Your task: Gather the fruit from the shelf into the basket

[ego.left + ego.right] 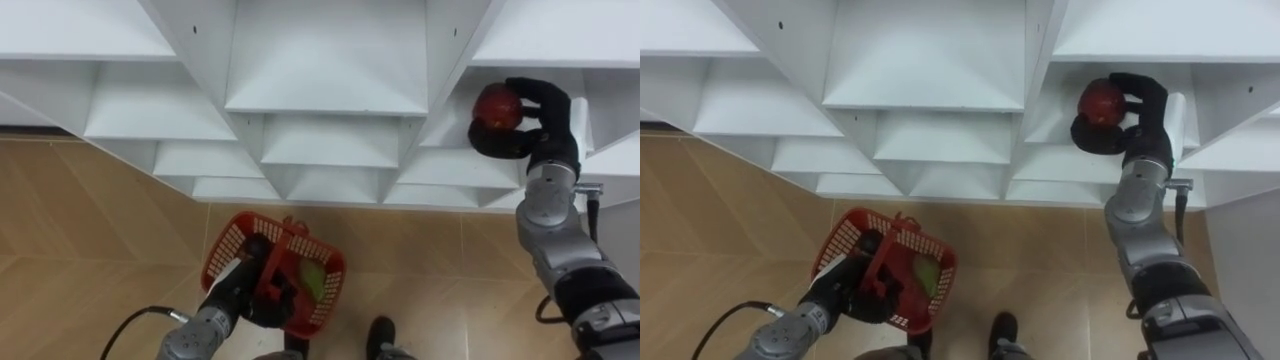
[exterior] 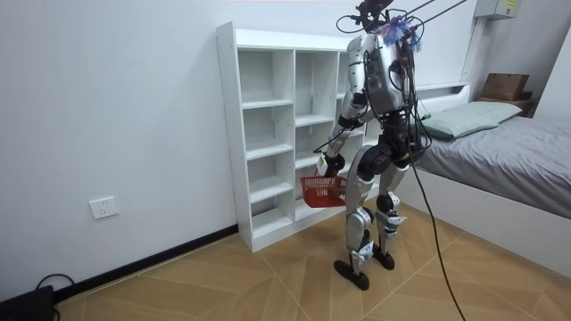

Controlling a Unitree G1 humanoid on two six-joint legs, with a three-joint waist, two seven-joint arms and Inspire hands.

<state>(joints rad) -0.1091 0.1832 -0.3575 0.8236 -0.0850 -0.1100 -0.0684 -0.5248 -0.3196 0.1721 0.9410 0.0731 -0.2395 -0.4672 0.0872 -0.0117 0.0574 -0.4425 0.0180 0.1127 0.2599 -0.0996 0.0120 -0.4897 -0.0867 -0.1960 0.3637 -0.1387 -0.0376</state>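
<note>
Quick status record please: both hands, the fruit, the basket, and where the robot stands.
right hand: curled round red fruit
fruit location: front of a right-column compartment of the white shelf unit
fruit lifted or resting: cannot tell
left hand: holds the red basket by its handle, low in front
basket contents: one green fruit visible
stance: upright, facing the shelf unit, bed behind
</note>
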